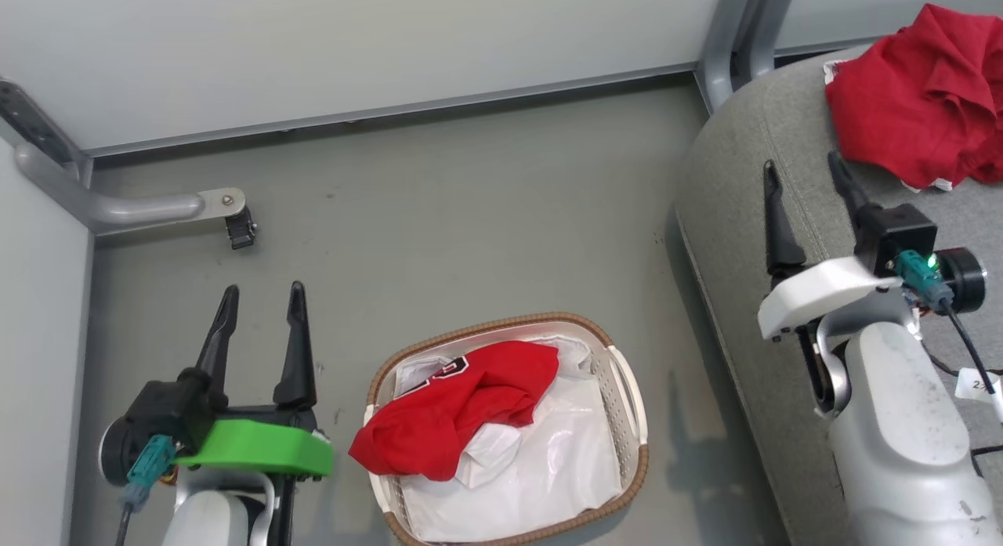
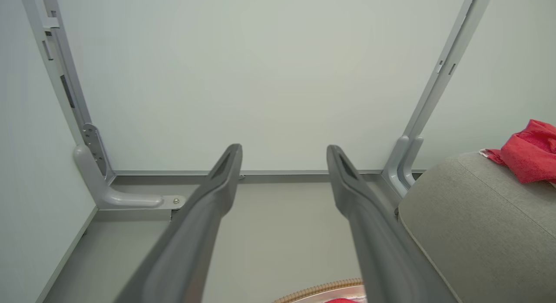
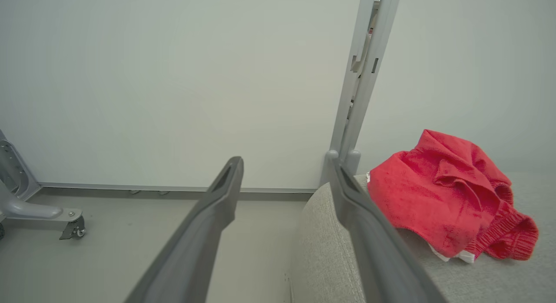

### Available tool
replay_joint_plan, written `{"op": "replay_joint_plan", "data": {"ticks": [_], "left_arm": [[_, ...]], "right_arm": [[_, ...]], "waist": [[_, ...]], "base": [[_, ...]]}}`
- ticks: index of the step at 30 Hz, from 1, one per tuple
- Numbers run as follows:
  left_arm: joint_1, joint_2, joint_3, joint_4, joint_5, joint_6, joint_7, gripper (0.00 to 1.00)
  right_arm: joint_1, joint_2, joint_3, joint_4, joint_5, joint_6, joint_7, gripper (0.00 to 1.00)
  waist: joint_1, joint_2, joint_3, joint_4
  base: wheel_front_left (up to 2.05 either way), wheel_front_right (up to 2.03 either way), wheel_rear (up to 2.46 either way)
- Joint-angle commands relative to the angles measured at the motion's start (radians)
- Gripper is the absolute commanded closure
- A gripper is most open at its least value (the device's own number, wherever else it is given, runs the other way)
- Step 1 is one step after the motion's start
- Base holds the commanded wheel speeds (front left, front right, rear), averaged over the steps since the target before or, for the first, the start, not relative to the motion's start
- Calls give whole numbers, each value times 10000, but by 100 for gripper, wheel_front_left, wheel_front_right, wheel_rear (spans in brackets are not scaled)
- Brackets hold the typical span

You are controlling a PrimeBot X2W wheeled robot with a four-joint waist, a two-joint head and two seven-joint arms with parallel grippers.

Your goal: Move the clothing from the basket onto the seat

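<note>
A red garment with white and black lettering (image 1: 454,417) lies in the white basket (image 1: 627,389) on the floor, draped over its left rim. A second, plain red garment (image 1: 925,107) lies crumpled on the grey seat (image 1: 752,154) at the upper right; the right wrist view shows this garment (image 3: 443,194) just right of my fingers. My left gripper (image 1: 262,303) stands open and empty left of the basket. My right gripper (image 1: 803,170) is open and empty above the seat's front edge, below and left of the plain garment.
A thin white plastic liner (image 1: 548,460) lines the basket under the garment. Pale partition walls with grey metal feet (image 1: 133,209) and a caster (image 1: 239,231) bound the grey floor (image 1: 470,217) behind and to the left. A metal post (image 1: 729,37) stands by the seat's corner.
</note>
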Motion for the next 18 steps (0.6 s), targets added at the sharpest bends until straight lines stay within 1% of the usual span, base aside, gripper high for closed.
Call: {"op": "replay_joint_plan", "data": {"ticks": [1, 5, 8, 12, 18], "left_arm": [[318, -22, 224, -60, -55, -48, -2, 0], [826, -79, 662, -23, -203, -47, 0, 0], [1074, -92, 706, 77, -283, -57, 2, 0], [1385, -97, 462, 205, -483, -63, 2, 0], [1548, -87, 173, 300, -497, -72, 2, 0]], "right_arm": [[304, -10, 277, -33, 399, -14, -20, 0], [862, -27, 727, -254, 1071, -14, -20, 0], [1307, -13, 1012, -508, 1236, -14, -20, 0], [2077, -21, 1287, -877, 1431, -14, -20, 0], [2907, -21, 1549, -1187, 1784, -14, -20, 0]], "waist": [[1, 0, -388, 390], [1, 0, -581, 535], [1, 0, -760, 638], [1, 0, -1031, 775], [1, 0, -1238, 838]], "base": [[0, 0, 0], [0, 0, 0], [0, 0, 0], [0, 0, 0], [0, 0, 0]]}}
